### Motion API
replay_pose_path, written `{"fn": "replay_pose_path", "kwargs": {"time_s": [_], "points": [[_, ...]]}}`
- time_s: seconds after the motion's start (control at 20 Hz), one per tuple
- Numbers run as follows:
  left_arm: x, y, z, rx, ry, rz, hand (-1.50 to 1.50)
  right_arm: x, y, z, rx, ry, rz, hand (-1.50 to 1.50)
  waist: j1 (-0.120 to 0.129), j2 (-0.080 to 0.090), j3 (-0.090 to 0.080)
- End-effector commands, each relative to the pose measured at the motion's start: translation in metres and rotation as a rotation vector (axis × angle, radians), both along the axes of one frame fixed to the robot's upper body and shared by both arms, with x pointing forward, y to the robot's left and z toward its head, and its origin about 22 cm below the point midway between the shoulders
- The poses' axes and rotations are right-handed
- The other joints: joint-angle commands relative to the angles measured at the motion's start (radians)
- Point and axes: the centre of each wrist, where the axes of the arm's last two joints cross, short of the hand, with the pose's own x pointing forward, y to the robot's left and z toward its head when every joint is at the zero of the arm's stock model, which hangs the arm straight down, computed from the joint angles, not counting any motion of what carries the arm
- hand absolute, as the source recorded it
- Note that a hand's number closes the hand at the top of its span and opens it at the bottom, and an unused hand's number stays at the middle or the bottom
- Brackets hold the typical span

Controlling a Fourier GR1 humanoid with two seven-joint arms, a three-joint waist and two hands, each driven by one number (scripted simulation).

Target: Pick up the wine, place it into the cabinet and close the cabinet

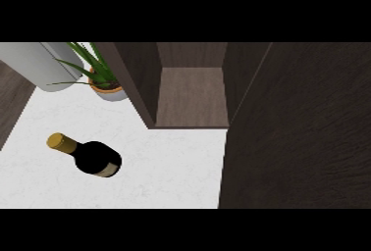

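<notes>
A dark wine bottle (92,157) with a gold foil top stands upright on the white counter (167,166) at the left of the head view. Behind it to the right, the dark wooden cabinet (192,93) stands open, its inner shelf bare. The cabinet's open door (297,132) is swung toward me and fills the right side of the view. Neither hand shows anywhere in the view.
A potted green plant (105,81) stands at the back left beside the cabinet's left wall. A large grey cylinder (43,63) lies in the top left corner. A dark strip borders the counter at the left edge.
</notes>
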Motion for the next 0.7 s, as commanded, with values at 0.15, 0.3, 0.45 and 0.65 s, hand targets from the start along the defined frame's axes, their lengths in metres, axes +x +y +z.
{"fn": "replay_pose_path", "kwargs": {"time_s": [0.15, 0.3, 0.45, 0.65], "points": [[-0.012, 0.077, 0.045, -0.040, 0.017, -0.043, -1.50, -0.040, -0.001, 0.033, 0.015, 0.000, 0.034, -1.50, -0.005, 0.005, 0.001], [-0.011, 0.091, 0.066, -0.066, 0.023, -0.029, -1.50, -0.048, -0.002, 0.033, 0.021, 0.005, 0.039, -1.50, -0.013, 0.004, 0.003], [-0.022, 0.104, 0.072, -0.054, 0.022, -0.043, -1.50, -0.050, -0.002, 0.042, 0.009, 0.003, 0.044, -1.50, -0.006, 0.004, 0.002], [-0.032, 0.112, 0.053, -0.077, 0.043, -0.022, -1.50, -0.050, -0.004, 0.039, 0.030, 0.003, 0.022, -1.50, -0.004, 0.005, 0.002]]}}
